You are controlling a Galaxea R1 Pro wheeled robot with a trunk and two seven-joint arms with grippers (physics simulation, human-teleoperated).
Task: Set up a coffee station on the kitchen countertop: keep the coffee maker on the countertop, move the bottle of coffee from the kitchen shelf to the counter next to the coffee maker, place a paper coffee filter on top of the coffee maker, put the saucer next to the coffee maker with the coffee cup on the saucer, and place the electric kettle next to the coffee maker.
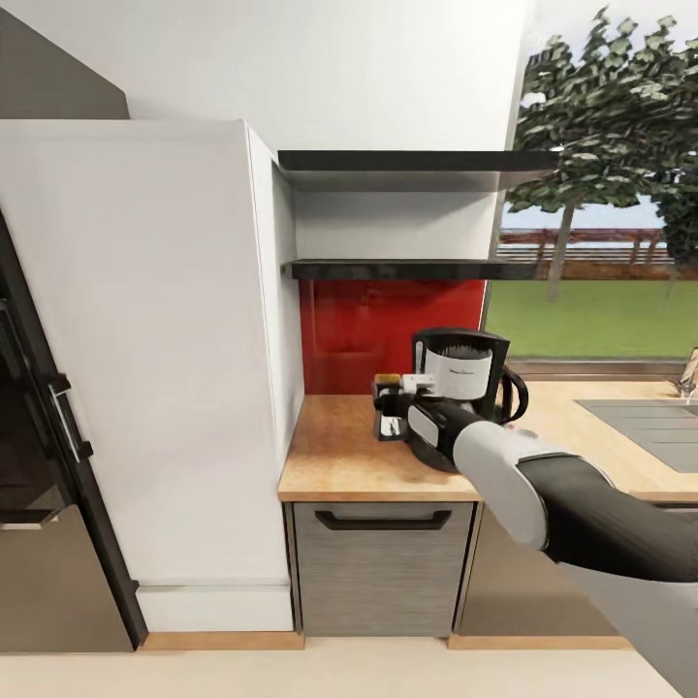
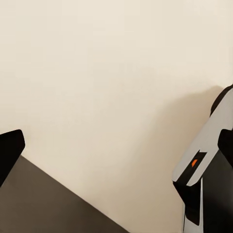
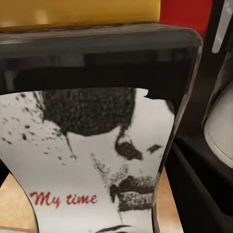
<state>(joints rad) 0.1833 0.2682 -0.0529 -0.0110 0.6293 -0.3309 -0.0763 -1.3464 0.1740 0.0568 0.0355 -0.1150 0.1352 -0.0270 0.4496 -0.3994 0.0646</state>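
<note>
Two shelves (image 1: 407,269) on the wall ahead of me, both bare, so the bottle is off them. Countertop (image 1: 334,456) runs under them, tan wood, free space left of the machine. Coffee maker (image 1: 463,373) stands upright at the back by the red splashback, which is where it should stay. My right gripper (image 1: 393,412) reaches in just left of it, clamped on the bottle of coffee (image 1: 390,402); right wrist view has the label (image 3: 92,160) and gold cap (image 3: 80,12) right up against the lens, tan wood just below. I judge it's at or near set-down beside the machine. Left gripper (image 2: 116,174): fingers wide apart, holding nothing, parked over pale floor (image 2: 107,73) out of the way.
</note>
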